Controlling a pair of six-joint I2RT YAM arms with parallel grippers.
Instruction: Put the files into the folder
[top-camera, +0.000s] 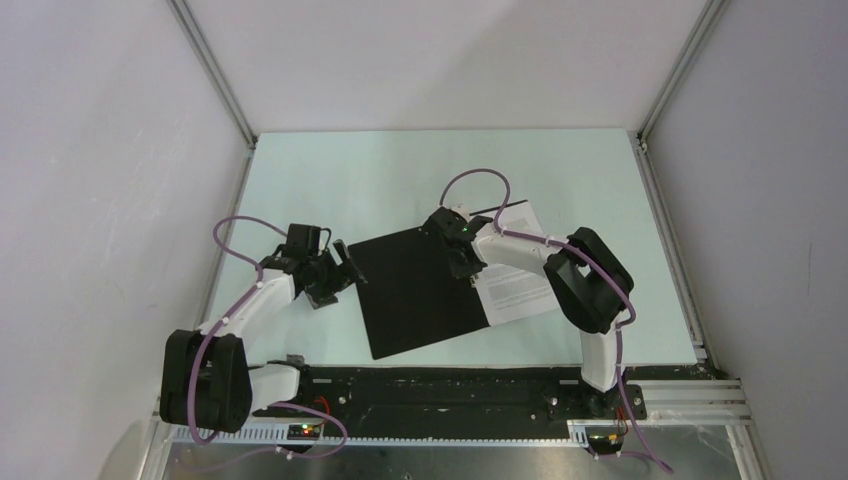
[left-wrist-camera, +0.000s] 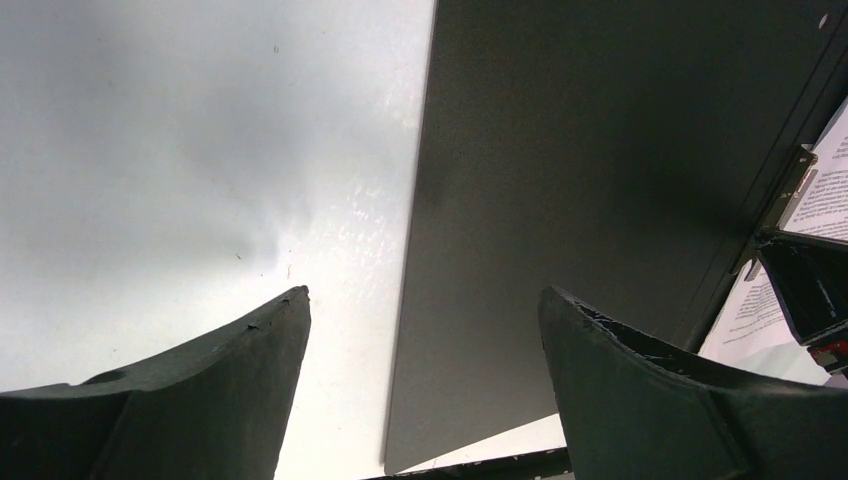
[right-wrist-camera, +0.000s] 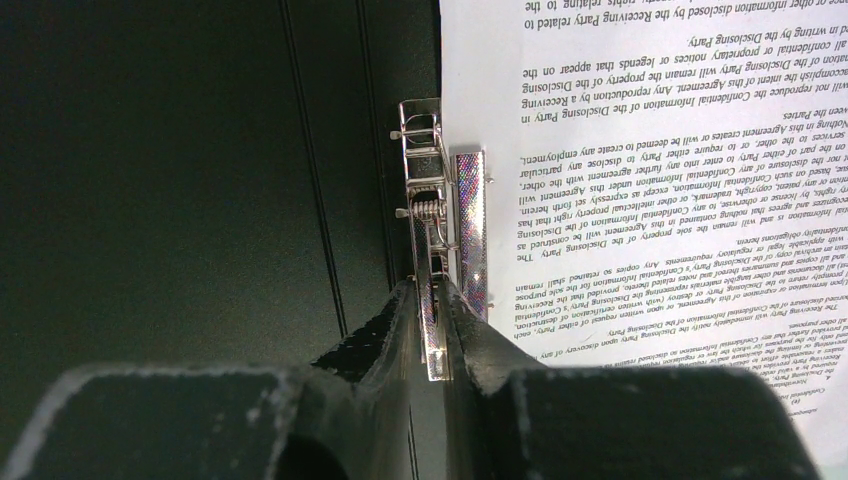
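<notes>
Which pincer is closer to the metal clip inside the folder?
Right. The right pincer grips the lever of the metal clip; the left pincer hangs open over the far left edge of the folder.

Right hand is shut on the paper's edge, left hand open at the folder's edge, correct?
No. The right wrist view shows the right hand shut on the metal clip of the folder, beside the paper. The left hand is open at the folder's edge.
</notes>
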